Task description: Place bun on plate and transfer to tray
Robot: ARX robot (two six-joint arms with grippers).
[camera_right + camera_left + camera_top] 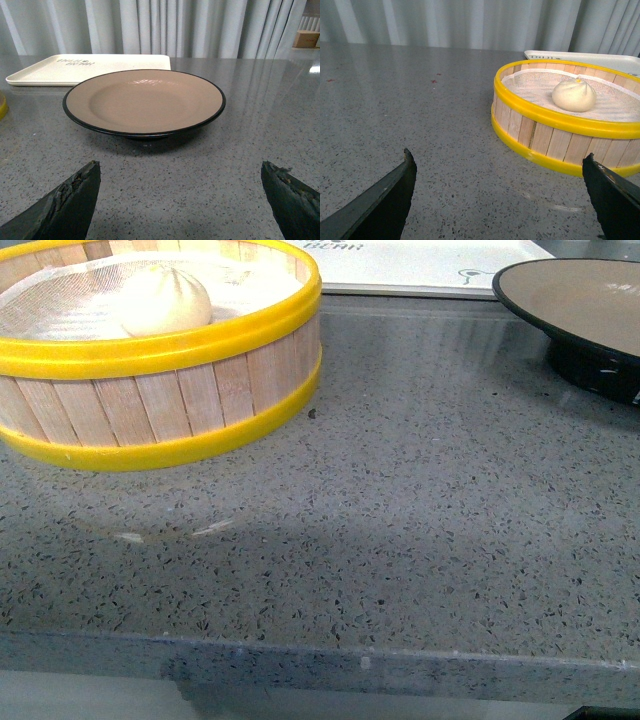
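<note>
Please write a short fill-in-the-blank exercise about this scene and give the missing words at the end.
The bun sits in the wooden basket, whose rims are ____.
The plate is ____; nothing lies on it.
The left gripper and right gripper are both ____.
The tray has the colour ____.
Missing words: yellow; empty; open; white.

My front camera looks down, from near, over the front edge of the countertop (pixel 400 540). My low wrist cameras face the steamer basket (pixel 545 137) (left) and the plate (pixel 145 100) (right). All views share the tray (pixel 100 70).
</note>
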